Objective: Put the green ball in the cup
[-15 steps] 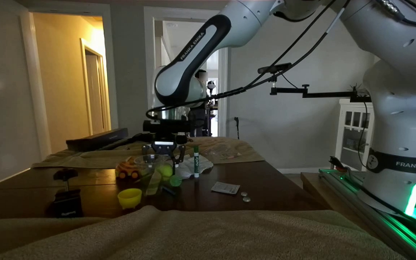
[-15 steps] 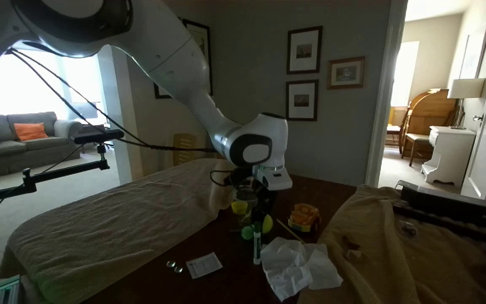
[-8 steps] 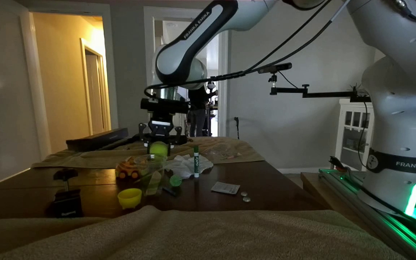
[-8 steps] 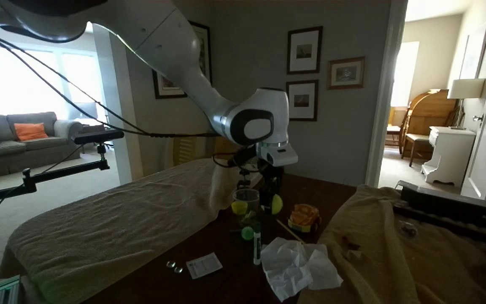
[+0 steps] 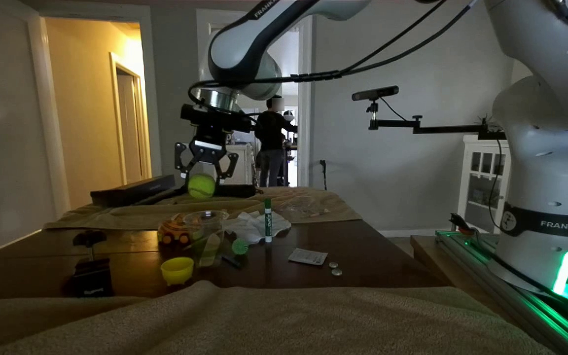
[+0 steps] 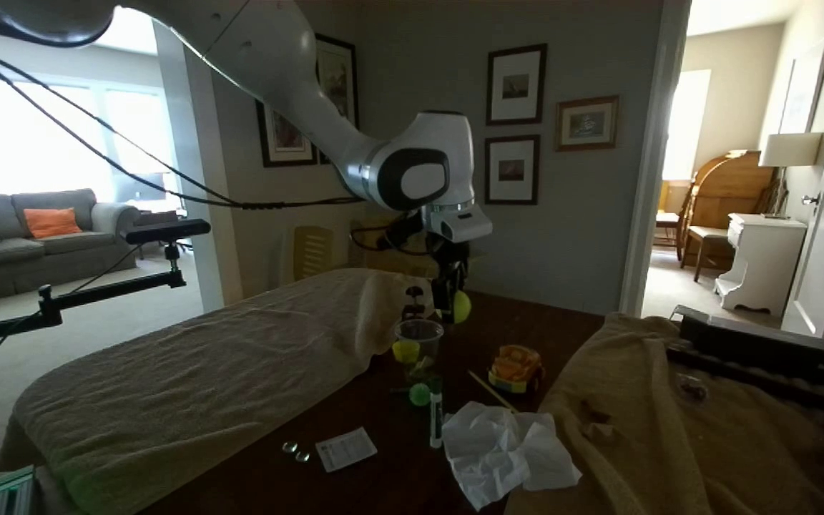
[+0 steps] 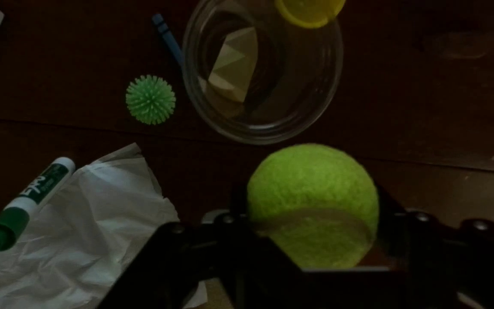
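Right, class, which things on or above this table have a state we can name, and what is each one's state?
gripper: closed on the green ball
green ball: held in the air, outside the clear cup
clear cup: upright, a pale piece inside, no lid visible
green marker: capped, standing on end
orange toy truck: standing on its wheels
yellow dish: upright
white paper: crumpled
beige towels: rumpled

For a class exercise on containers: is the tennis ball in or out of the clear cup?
Out: the end effector holds the tennis ball in the air, apart from the cup in both exterior views.
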{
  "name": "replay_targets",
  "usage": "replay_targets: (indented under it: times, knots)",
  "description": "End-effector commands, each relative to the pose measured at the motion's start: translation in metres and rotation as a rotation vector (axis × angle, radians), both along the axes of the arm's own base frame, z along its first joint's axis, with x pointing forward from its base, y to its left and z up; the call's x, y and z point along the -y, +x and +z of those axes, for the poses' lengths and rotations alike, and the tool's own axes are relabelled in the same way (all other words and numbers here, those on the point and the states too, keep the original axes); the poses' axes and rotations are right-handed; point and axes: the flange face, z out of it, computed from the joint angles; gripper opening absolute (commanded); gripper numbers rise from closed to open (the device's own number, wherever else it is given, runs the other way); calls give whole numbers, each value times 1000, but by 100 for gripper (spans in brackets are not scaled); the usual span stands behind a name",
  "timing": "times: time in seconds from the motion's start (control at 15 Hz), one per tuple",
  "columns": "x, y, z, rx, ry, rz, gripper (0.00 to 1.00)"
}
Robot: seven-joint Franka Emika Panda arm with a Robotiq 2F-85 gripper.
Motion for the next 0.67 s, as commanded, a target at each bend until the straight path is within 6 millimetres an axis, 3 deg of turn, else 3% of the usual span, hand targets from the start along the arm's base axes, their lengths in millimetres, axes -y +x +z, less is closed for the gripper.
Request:
replay_targets:
  times: [0.0, 0.2, 0.6]
  knots:
    - [-30, -8, 14, -1, 6, 36, 42]
    - [-48, -11, 13, -6, 18, 67, 42]
    - [-53, -18, -2, -54, 28, 75, 42]
